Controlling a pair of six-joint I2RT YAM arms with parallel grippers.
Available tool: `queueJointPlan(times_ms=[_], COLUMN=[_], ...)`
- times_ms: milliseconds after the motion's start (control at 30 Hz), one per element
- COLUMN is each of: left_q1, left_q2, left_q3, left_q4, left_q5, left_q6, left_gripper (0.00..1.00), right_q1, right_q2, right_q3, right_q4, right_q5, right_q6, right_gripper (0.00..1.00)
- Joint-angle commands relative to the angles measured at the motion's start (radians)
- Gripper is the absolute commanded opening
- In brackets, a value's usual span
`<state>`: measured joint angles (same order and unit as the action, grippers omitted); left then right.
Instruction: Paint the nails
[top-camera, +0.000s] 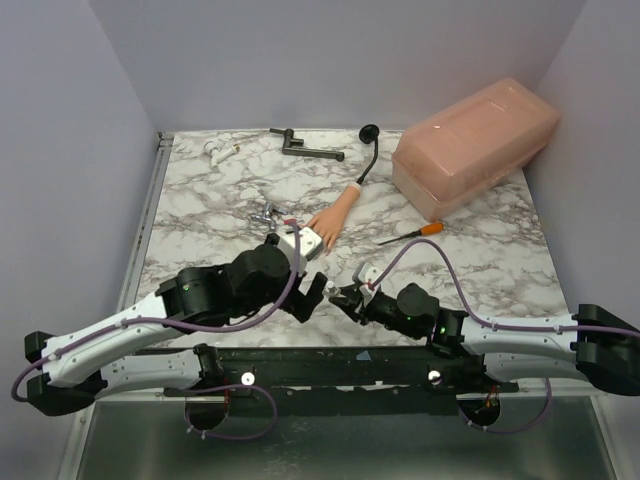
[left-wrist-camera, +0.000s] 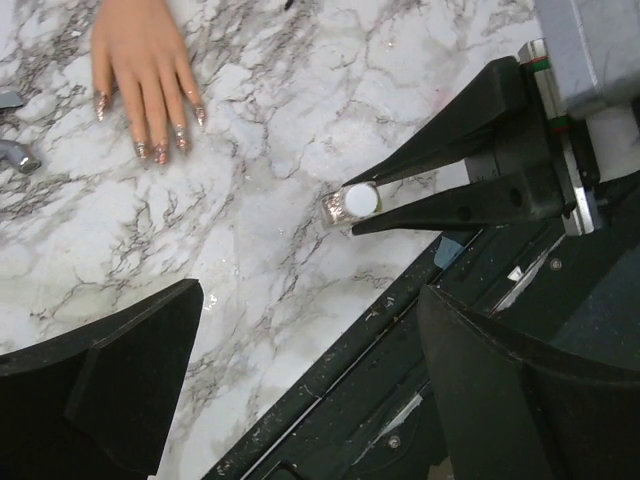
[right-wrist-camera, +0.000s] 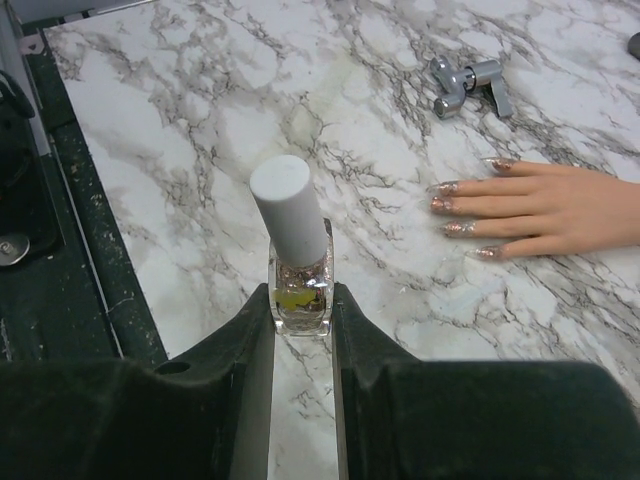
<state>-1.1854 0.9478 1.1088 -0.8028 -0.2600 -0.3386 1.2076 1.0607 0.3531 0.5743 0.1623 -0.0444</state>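
a: what's the biggest thing there?
b: the white, grey-veined marble table (top-camera: 200, 200). at its far right sits a large pinkish translucent plastic box (top-camera: 475, 145), lid shut.
a: and the arms?
b: both reach in from the near edge. the left gripper (left-wrist-camera: 310, 295) has its black fingers spread wide, nothing between them, above the near strip of the marble. the right gripper (right-wrist-camera: 300, 297) is pinching a small square clear glass polish bottle with a white cylindrical cap (right-wrist-camera: 296, 250), which is held up above the table.
a: where's the hand?
b: the small peach-coloured plastic mannequin hand (top-camera: 335, 213) lies palm down near the table's middle, fingers towards the arms, on a thin black curved stem (top-camera: 372, 160).
a: the nails?
b: the tiny pointed fingertip nails (right-wrist-camera: 445, 203) show a glittery coppery tint. they're apart from the bottle, off to its side.
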Motion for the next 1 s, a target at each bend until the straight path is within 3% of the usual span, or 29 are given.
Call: queueJointPlan(times_ms=[0,233,400,533,700,967], left_q1=[0.013,0.019,0.022,0.023,0.023,0.023], left_q2=[-0.147,-0.356,-0.444,-0.457,-0.455,-0.443], left_q3=[-0.091,-0.260,-0.368,-0.367,-0.356,-0.364], left_q4=[-0.044,-0.019,0.016,0.016,-0.020,0.001], left_q5=[-0.088,-0.175,-0.217,-0.231,-0.225,-0.072], left_q6=[-0.059,-0.109,-0.131,-0.144,-0.162,-0.117], left_gripper=[0.92,0.97,0.99,0.98,0.99,0.98], right_q1=[-0.002,-0.002,-0.003,-0.021,-0.163,-0.291], right_q2=[0.010,0.031,0.062,0.150,0.260,0.404], right_q3=[0.050,0.091,0.132,0.207,0.293,0.380], right_q4=[0.001,-0.044,-0.062,-0.106,-0.166,-0.173], right_q5=[0.086,0.196,0.358,0.528,0.510,0.514], right_q6=[0.035,0.101,0.168,0.254,0.402,0.499], right_gripper=[0.01,0.01,0.01,0.01,0.01,0.01])
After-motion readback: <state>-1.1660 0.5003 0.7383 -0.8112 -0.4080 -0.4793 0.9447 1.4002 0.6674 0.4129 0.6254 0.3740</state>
